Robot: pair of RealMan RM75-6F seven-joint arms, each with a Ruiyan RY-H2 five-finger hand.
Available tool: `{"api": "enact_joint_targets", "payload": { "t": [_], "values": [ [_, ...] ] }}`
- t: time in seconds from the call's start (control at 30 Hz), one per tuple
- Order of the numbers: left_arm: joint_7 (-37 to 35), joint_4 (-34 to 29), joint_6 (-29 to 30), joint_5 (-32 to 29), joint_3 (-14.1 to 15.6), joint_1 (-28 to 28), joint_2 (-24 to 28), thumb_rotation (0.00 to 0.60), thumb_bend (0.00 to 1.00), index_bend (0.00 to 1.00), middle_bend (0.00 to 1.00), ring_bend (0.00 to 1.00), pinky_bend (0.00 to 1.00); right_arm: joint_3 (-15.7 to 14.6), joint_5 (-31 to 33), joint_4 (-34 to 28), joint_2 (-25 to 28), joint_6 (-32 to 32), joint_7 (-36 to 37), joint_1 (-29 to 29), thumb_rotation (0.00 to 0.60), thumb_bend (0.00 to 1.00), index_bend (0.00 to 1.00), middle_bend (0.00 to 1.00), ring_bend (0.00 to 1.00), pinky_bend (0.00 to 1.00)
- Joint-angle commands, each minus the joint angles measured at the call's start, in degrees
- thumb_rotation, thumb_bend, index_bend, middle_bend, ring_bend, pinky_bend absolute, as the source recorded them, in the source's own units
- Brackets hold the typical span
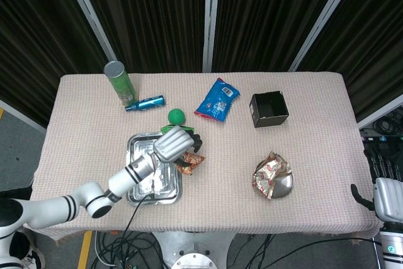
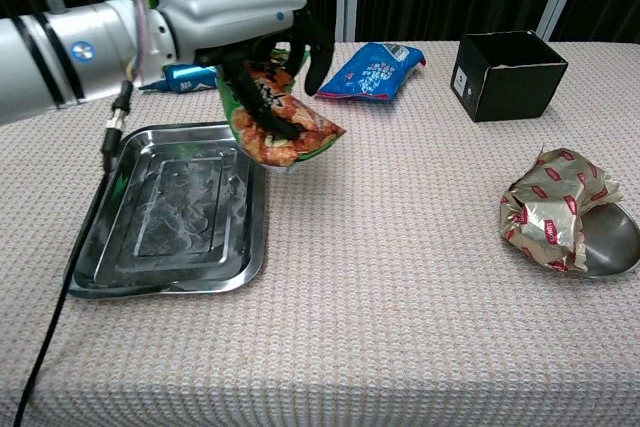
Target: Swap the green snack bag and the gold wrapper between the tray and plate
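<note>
Use the tray [image 2: 165, 277] as your reference throughout. Your left hand [image 2: 235, 12] has its fingers curled down around the top of the green snack bag [image 2: 280, 122], which hangs clear of the table just past the tray's right rim; in the head view the same bag [image 1: 187, 160] shows at the tray's right edge, under the hand [image 1: 173, 143]; the grip from above lets the bag dangle freely, so it should clear the rim without dragging. The tray holds nothing now; that suits the swap, since it must receive the other item.

The gold wrapper [image 2: 553, 212] sits well to the right of the tray, resting on the left part of the plate [image 2: 615, 244] and overhanging its rim; because the plate is occupied, you will probably need to park the bag on bare table between tray and plate before the wrapper can move.

Your right hand [image 1: 389, 196] shows only at the far right edge of the head view, off the table and far from the tray; whether its fingers are spread or curled cannot be told; nothing is visibly in it.

Judged risk: the bag is limp and held by one end; a fast swing could loosen it.
</note>
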Motion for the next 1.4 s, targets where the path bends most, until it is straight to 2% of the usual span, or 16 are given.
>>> {"api": "enact_joint_targets", "payload": {
  "t": [0.03,0.27,0.53,0.6,0.7,0.73,0.8,0.9,1.03,1.13,1.23,1.4],
  "values": [
    [-1.84,5.73,-2.25,-1.03,-1.62,-3.85,-4.76,0.600,0.42,0.55,0.49,0.49,0.78,-0.05,-0.09,0.26,-0.13,0.04,0.40,-0.09,0.600,0.26,0.00,0.00,0.00,0.00],
    [-6.75,17.20,-2.63,-0.82,-2.53,-8.71,-11.82,0.600,0.43,0.55,0.49,0.49,0.78,-0.10,-1.37,0.59,-0.52,0.61,1.01,0.11,0.600,0.26,0.00,0.00,0.00,0.00],
    [-12.70,26.56,-2.29,-1.13,-2.38,-12.02,-17.47,0.600,0.45,0.52,0.47,0.48,0.76,0.10,-1.11,0.79,-0.82,0.60,0.93,0.12,0.600,0.26,0.00,0.00,0.00,0.00],
    [-13.48,28.05,-2.21,-0.77,-1.64,-12.33,-18.15,0.600,0.40,0.40,0.39,0.41,0.70,0.07,-1.01,0.96,-0.92,0.41,0.92,0.14,0.600,0.26,0.00,0.00,0.00,0.00],
    [-14.24,29.94,-1.76,-0.41,-0.54,-12.28,-18.51,0.600,0.23,0.17,0.14,0.15,0.47,0.03,-0.97,1.06,-1.07,0.14,0.91,0.23,0.600,0.26,0.00,0.00,0.00,0.00],
    [-14.31,30.42,-1.32,-0.65,-0.49,-12.01,-18.49,0.600,0.19,0.13,0.08,0.08,0.39,0.02,-1.02,1.05,-1.09,0.07,0.87,0.29,0.600,0.26,0.00,0.00,0.00,0.00],
    [-14.38,30.80,-0.75,-1.15,-0.44,-11.46,-18.17,0.600,0.17,0.10,0.04,0.04,0.31,0.02,-1.12,0.96,-1.08,-0.06,0.77,0.41,0.600,0.26,0.00,0.00,0.00,0.00],
    [-14.41,29.44,-0.54,-1.78,0.22,-10.15,-16.06,0.600,0.16,0.10,0.03,0.04,0.28,-0.03,-1.33,0.66,-1.06,-0.28,0.40,0.62,0.600,0.26,0.00,0.00,0.00,0.00],
    [-13.19,24.27,1.77,-2.16,2.03,-6.35,-11.31,0.600,0.15,0.09,0.03,0.04,0.26,-0.19,-1.75,0.03,-0.90,-0.65,-0.62,0.99,0.600,0.26,0.00,0.00,0.00,0.00],
    [-10.15,18.21,4.59,-2.90,3.73,-1.88,-5.53,0.600,0.15,0.09,0.03,0.04,0.25,-0.60,-2.28,-0.63,-0.31,-1.92,-2.06,1.74,0.600,0.26,0.00,0.00,0.00,0.00],
    [-5.36,10.15,7.00,-5.23,5.95,4.08,2.42,0.600,0.15,0.10,0.04,0.04,0.24,-1.04,-3.17,-1.15,0.69,-4.22,-4.51,3.30,0.600,0.26,0.00,0.00,0.00,0.00],
    [-1.21,0.00,11.66,-9.50,9.16,13.13,11.68,0.600,0.15,0.10,0.05,0.03,0.21,-1.06,-4.70,-2.89,2.67,-8.38,-9.04,6.76,0.600,0.23,0.00,0.00,0.00,0.00]
  ]
}}
